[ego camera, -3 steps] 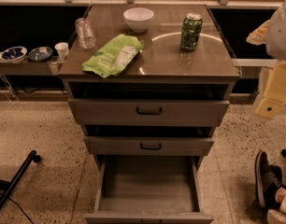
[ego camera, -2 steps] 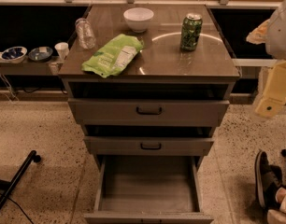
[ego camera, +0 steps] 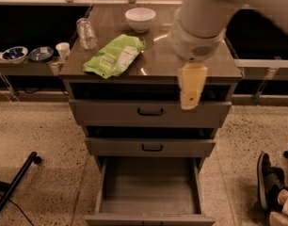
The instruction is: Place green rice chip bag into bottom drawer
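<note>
Hovering: gripper [ego camera: 190, 95] hangs over the table [ego camera: 158, 62] front edge, right of the bag.
Jaws: apart or together, cannot tell.
Green rice chip bag [ego camera: 115, 55]: flat on the table, ungrasped.
Bottom drawer [ego camera: 148, 187]: pulled out, floor bare.
Risk, grasp: crinkly pouch may slip from a shallow pinch.
Risk, reach: clear plastic bottle [ego camera: 86, 32] near the bag could be knocked.
Risk, release: letting go early drops the bag short of the drawer.

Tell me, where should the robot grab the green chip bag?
Probably from above, pinching the bag across its narrow middle. It lies flat on the cabinet top, so nothing can slide under it. The gripper hangs to its right at the front edge, and the bottle stands on the far side, so that way looks free.
</note>
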Available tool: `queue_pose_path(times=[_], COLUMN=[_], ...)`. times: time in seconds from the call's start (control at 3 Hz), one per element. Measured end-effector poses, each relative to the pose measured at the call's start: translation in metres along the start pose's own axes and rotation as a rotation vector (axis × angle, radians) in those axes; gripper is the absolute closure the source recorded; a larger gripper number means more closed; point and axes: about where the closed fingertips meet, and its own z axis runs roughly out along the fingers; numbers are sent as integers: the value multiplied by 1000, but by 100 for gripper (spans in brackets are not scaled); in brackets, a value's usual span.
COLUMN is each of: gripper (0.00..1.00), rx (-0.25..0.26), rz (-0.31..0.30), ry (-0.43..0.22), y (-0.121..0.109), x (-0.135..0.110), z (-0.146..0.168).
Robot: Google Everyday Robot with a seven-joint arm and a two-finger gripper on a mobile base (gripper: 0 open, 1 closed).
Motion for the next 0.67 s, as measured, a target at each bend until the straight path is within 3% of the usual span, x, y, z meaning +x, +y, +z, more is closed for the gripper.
queue_pose_path(times=[0.33,0.67], gripper=[0,0], rx=[9,-15], rz=[-13,-95], ry=[1,28], y=[-3,-29], x=[-5,-2], z=[-1,20])
